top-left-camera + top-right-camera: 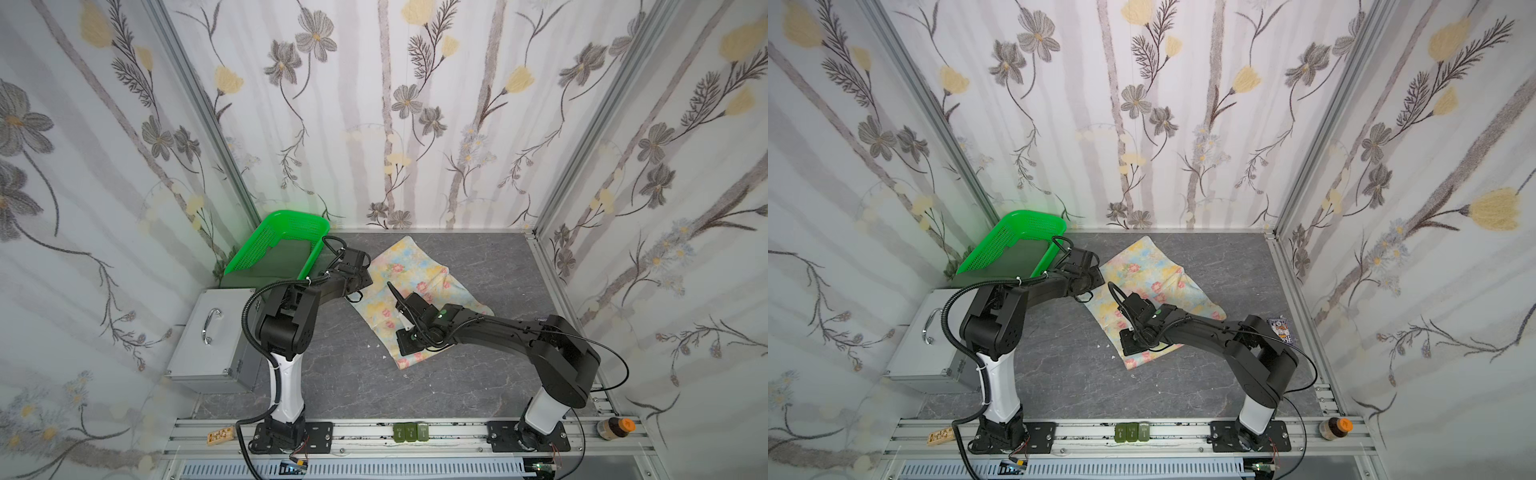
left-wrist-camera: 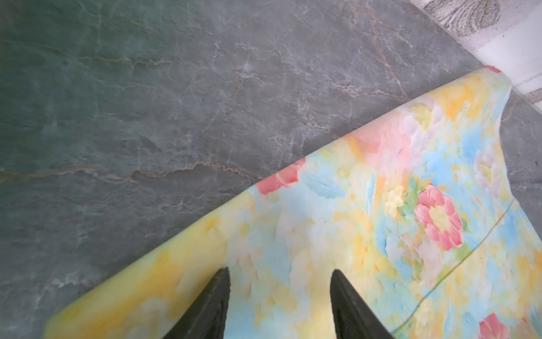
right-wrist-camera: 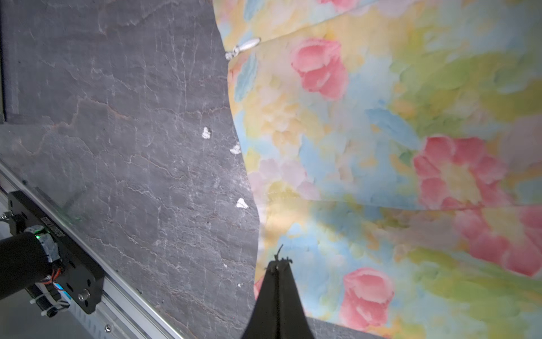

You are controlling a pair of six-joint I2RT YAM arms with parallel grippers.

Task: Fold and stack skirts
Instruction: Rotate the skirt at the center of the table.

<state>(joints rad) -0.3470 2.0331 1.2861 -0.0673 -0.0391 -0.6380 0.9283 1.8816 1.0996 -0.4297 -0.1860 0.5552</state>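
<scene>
The floral skirt [image 1: 419, 286] [image 1: 1150, 274], pale yellow and blue with pink flowers, lies spread on the grey marble table in both top views. The dark green skirt [image 1: 282, 259] [image 1: 1013, 259] lies inside the green basket. My left gripper [image 2: 280, 271] hovers open over the floral skirt [image 2: 381, 220] near its edge, and only flat cloth shows between its fingers [image 2: 217, 302]. My right gripper [image 3: 277, 264] is shut just inside the floral skirt's [image 3: 381, 132] near-left edge, with a bit of dark fluff at its tips and no cloth visibly pinched. In the top views both wrists hide their grippers.
The green mesh basket [image 1: 291, 222] stands tilted at the back left, with a grey metal case [image 1: 208, 336] in front of it. Green blocks [image 1: 411, 432], a wooden block [image 1: 220, 435] and an orange-capped bottle [image 1: 619, 428] sit on the front rail. White flecks [image 3: 206, 132] dot the table.
</scene>
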